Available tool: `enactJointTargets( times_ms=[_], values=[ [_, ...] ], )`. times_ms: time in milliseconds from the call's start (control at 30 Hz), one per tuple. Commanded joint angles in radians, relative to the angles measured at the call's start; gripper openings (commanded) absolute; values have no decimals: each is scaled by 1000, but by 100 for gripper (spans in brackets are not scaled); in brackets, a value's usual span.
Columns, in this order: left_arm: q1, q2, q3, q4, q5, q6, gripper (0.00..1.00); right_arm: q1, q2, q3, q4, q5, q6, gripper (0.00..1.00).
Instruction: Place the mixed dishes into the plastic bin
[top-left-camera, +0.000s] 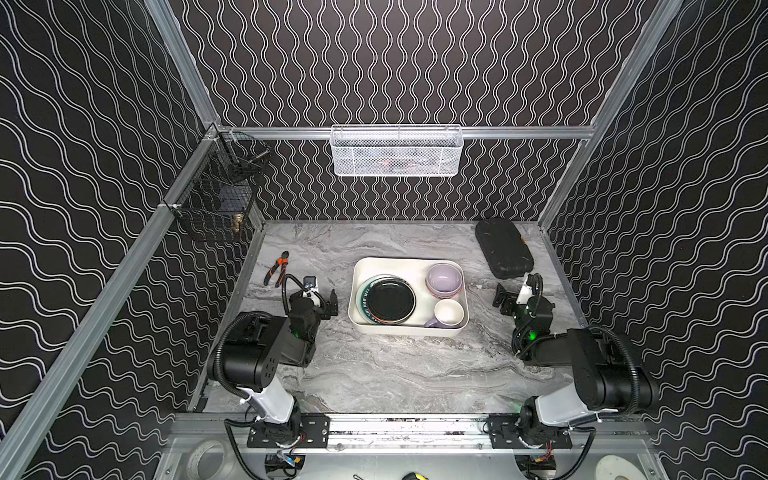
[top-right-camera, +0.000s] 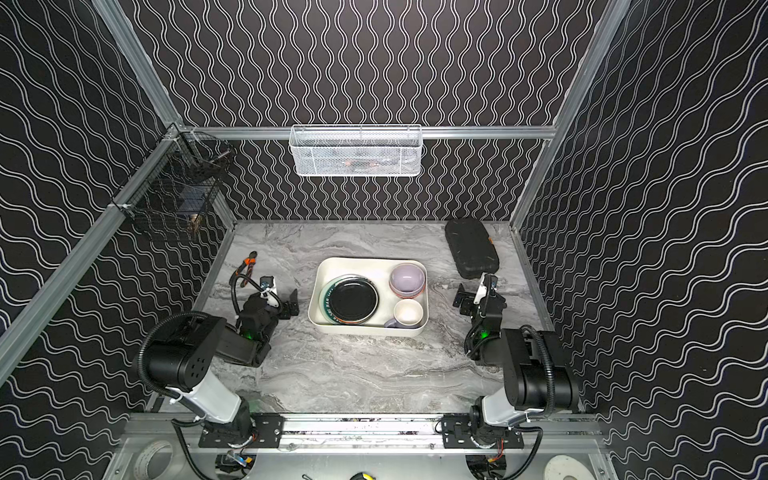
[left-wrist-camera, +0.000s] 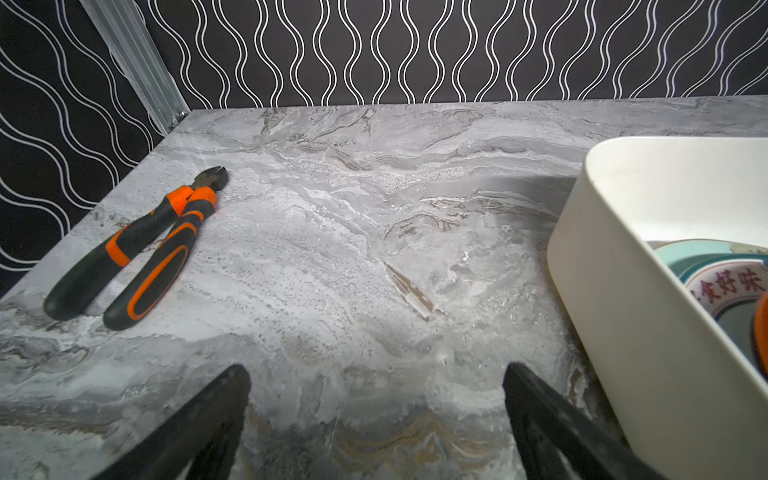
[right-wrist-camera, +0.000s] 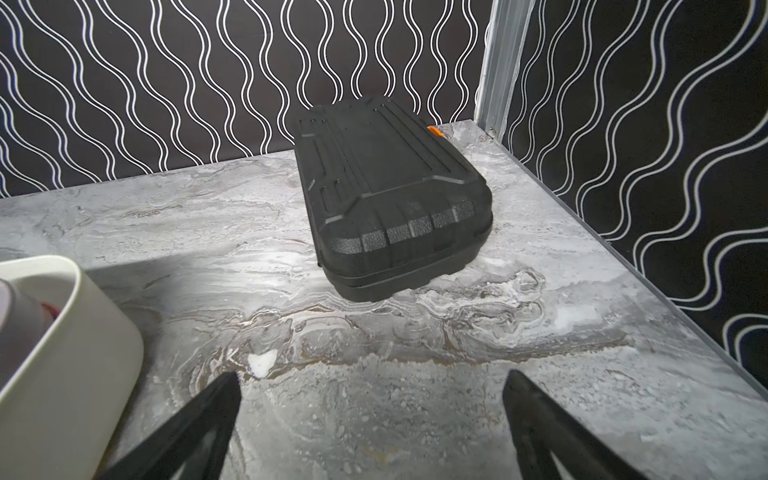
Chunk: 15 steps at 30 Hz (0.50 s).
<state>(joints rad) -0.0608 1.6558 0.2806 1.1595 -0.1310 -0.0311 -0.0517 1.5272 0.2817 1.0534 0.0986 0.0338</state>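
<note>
Both top views showed you the mixed dishes (top-left-camera: 390, 300) inside the plastic bin (top-left-camera: 386, 266), mid-frame. Your left claw (top-left-camera: 326, 304) and right claw (top-left-camera: 510, 299) stood wide, empty.

Orange-handled pliers (left-wrist-camera: 137, 245) on marble tabletop (top-left-camera: 395, 374), black hard case (right-wrist-camera: 390, 195) near back corner, white mesh basket (top-left-camera: 397, 151) on rail

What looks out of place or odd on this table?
Nothing is spilled or askew; the dishes sit inside the plastic bin. Only oddities: orange-handled pliers and a black case lying on the table.
</note>
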Motion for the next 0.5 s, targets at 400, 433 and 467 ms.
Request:
enactJointTargets(
  times_ms=[400,433,467],
  values=[
    [-16,-12,-12,72,-18,30,99,18,-16,-4,47,30,-20,99],
    [-16,-7,-12,79,-21,29,99,18,-15,-3,46,30,-20,99],
    [-17,-10,-12,77,-23,28,99,19,-16,-4,47,30,-19,99]
  ],
)
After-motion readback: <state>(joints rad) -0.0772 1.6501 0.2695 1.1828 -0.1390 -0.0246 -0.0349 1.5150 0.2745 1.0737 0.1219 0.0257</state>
